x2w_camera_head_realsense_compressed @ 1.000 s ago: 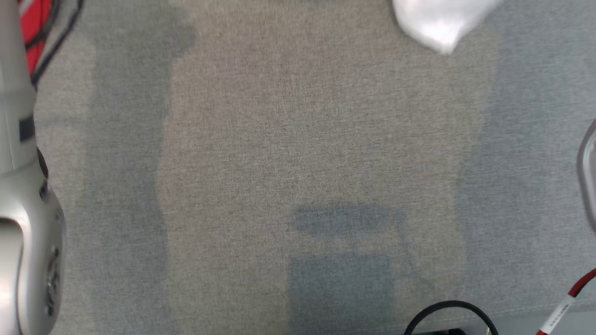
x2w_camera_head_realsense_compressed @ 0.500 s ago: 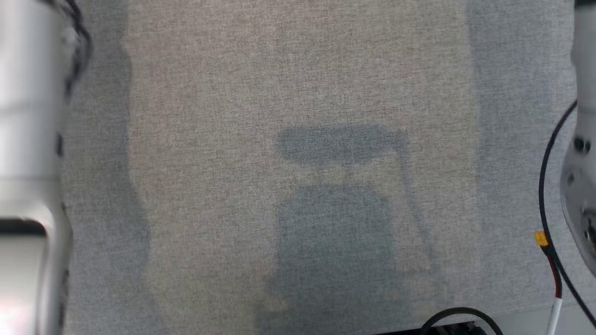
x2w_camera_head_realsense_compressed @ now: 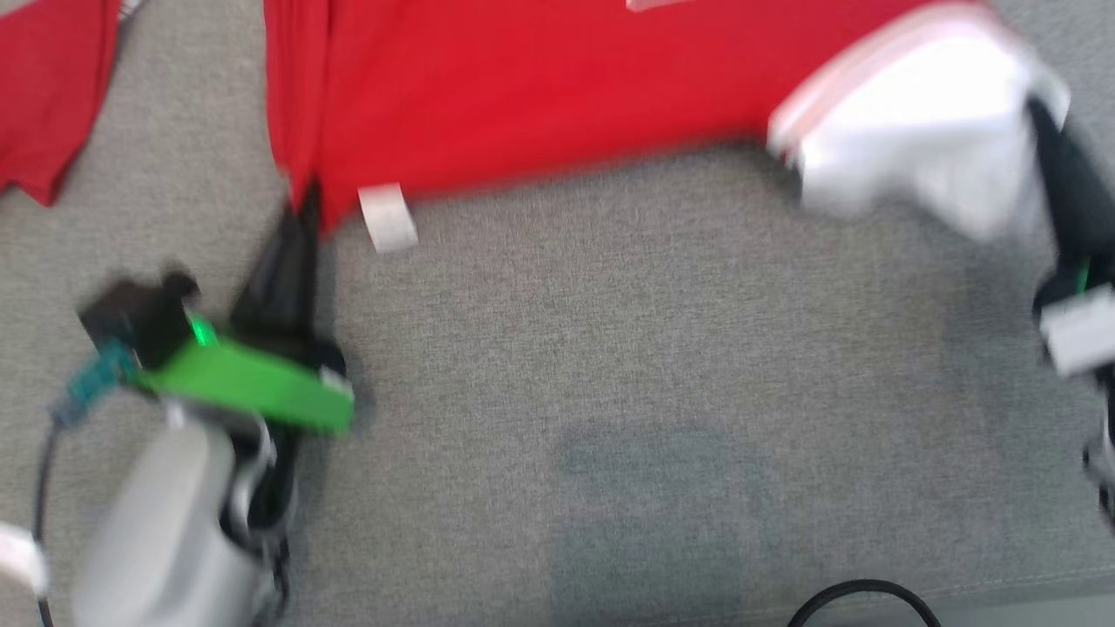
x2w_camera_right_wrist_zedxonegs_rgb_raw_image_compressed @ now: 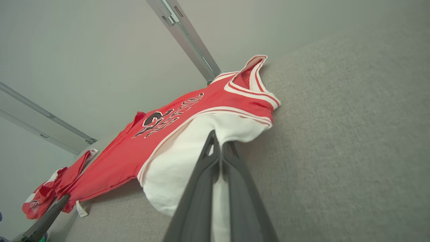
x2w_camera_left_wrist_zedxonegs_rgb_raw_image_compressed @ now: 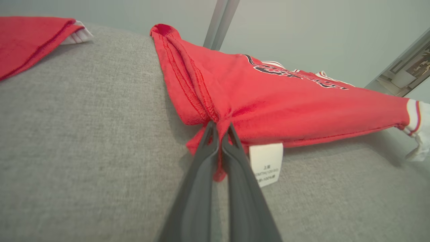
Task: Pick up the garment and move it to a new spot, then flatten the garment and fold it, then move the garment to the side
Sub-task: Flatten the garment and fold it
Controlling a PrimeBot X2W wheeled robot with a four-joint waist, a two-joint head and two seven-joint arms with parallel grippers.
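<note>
The red garment (x2w_camera_head_realsense_compressed: 523,87) lies spread over the far part of the grey fabric worktop (x2w_camera_head_realsense_compressed: 610,348), the left claw (x2w_camera_left_wrist_zedxonegs_rgb_raw_image_compressed: 220,129) pinched tight on its hem corner beside the white label (x2w_camera_left_wrist_zedxonegs_rgb_raw_image_compressed: 266,163), the right claw (x2w_camera_right_wrist_zedxonegs_rgb_raw_image_compressed: 218,139) clamped on the white cloth (x2w_camera_right_wrist_zedxonegs_rgb_raw_image_compressed: 181,151) at its shoulder end

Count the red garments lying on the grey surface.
2. One is the jersey, pinched at its hem by the left gripper and at its white part by the right gripper. The other garment lies apart, at the robot's far left. More may be hidden outside these views.
</note>
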